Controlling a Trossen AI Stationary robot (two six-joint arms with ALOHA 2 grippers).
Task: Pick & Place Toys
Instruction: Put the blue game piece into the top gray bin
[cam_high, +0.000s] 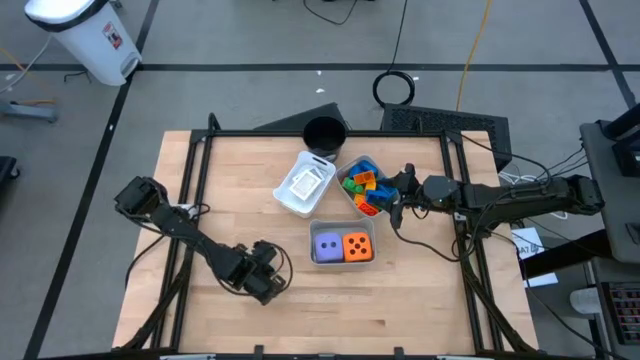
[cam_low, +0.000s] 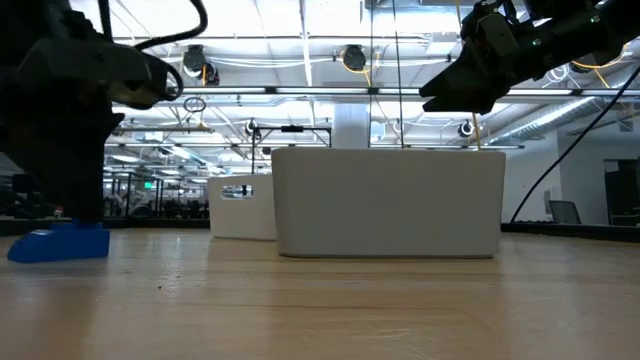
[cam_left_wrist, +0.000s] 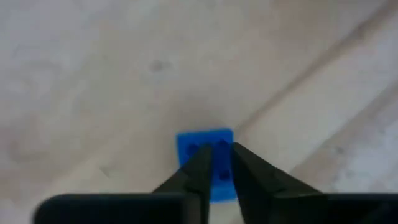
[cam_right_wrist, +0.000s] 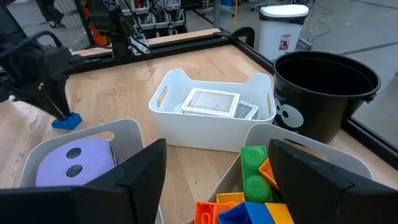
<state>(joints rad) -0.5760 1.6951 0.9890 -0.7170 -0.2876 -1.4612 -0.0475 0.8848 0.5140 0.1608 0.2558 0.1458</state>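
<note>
Left pincer (cam_left_wrist: 216, 163) seemingly astride blue block (cam_left_wrist: 205, 142)

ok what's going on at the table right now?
Toy sorting. The left gripper is down at the table's front-left on a blue block lying on the wood, fingers nearly closed around it. The right gripper hovers open over the tray of mixed coloured blocks. The purple die and orange die sit together in the front tray; the white tiles lie in the white tray.
</note>
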